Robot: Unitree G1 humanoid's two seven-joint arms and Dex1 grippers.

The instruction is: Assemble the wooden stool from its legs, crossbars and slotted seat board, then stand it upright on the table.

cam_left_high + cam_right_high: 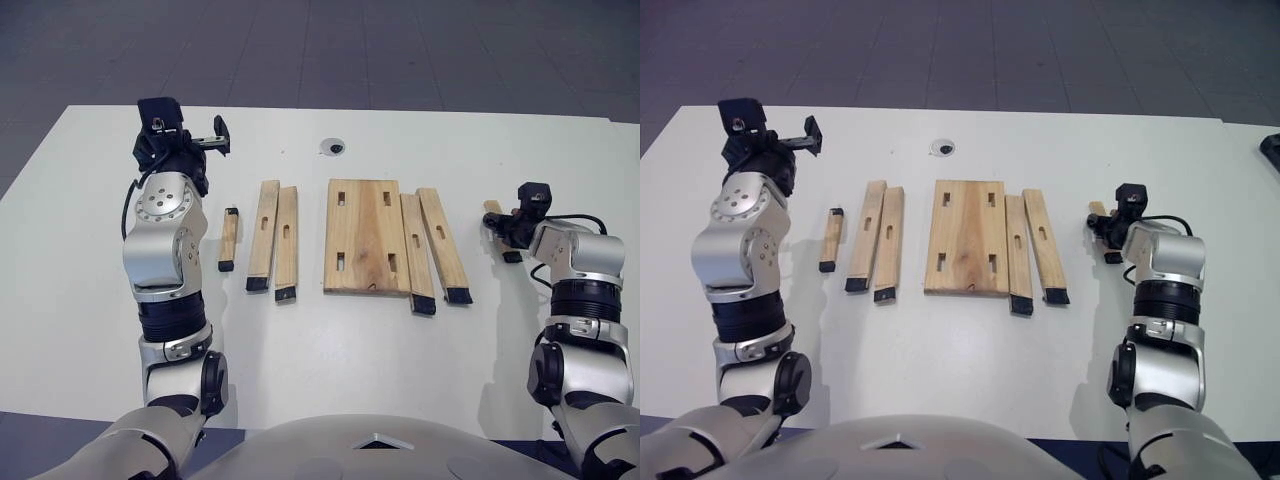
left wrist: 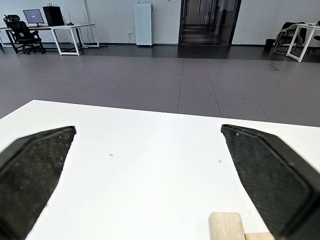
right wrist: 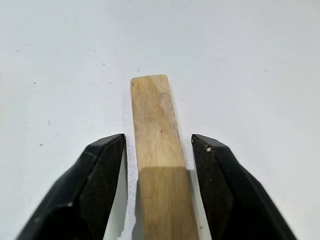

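The slotted seat board lies flat at the table's middle. Two long legs lie side by side to its left, and a short crossbar lies further left. Two more legs rest against the board's right edge. My left gripper hovers open above the table behind the left pieces, holding nothing; the end of a wooden piece shows below it. My right gripper is low at the right, half-open and closing, its fingers straddling a second short crossbar with small gaps on both sides.
A round cable hole sits in the white table behind the seat board. Bare tabletop stretches in front of the parts and at the far left. Beyond the far edge is grey floor.
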